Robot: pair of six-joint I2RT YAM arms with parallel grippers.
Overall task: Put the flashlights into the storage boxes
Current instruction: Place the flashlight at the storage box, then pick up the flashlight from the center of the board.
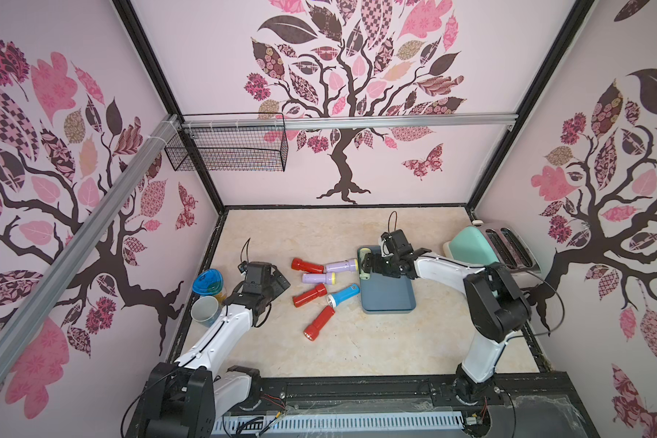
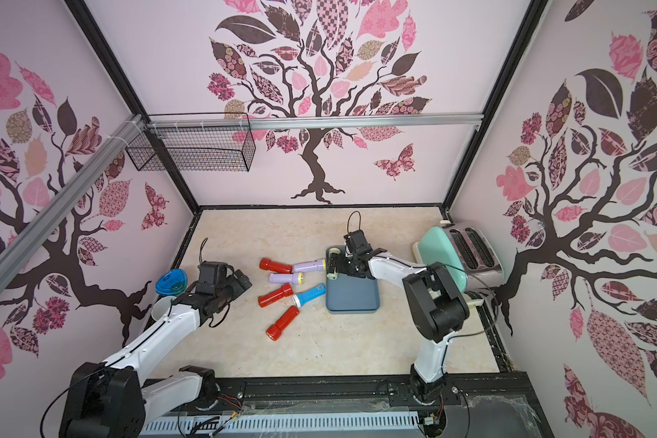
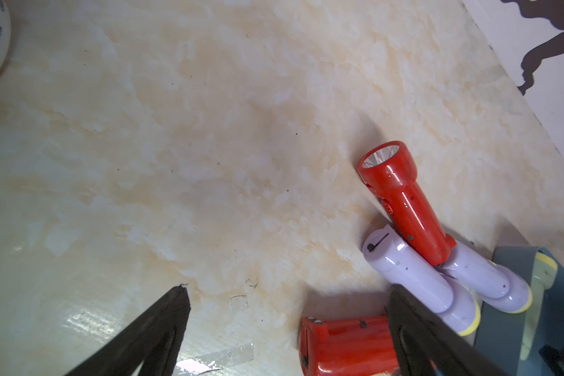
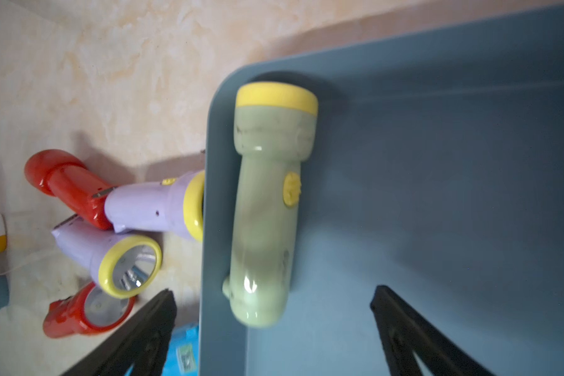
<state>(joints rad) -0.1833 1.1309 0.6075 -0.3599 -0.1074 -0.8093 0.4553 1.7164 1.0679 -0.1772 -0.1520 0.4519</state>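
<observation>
The slate-blue storage box [image 1: 389,299] [image 2: 355,299] lies right of centre. A pale green flashlight [image 4: 267,201] [image 1: 364,253] rests inside it along the left wall. My right gripper [image 4: 274,291] [image 1: 368,265] hovers over that flashlight, open, its fingers clear of it. Left of the box lie a red flashlight [image 1: 307,265], two lilac ones [image 1: 342,266] [image 1: 318,278], a second red [image 1: 309,295], a blue one [image 1: 343,295] and a third red [image 1: 319,323]. My left gripper [image 3: 288,288] [image 1: 279,282] is open and empty, just left of the pile.
A blue-lidded cup [image 1: 207,282] and a grey cup [image 1: 205,311] stand beside my left arm at the table's left edge. A mint-green toaster [image 1: 490,250] sits at the back right. A black wire basket [image 1: 228,146] hangs on the back wall.
</observation>
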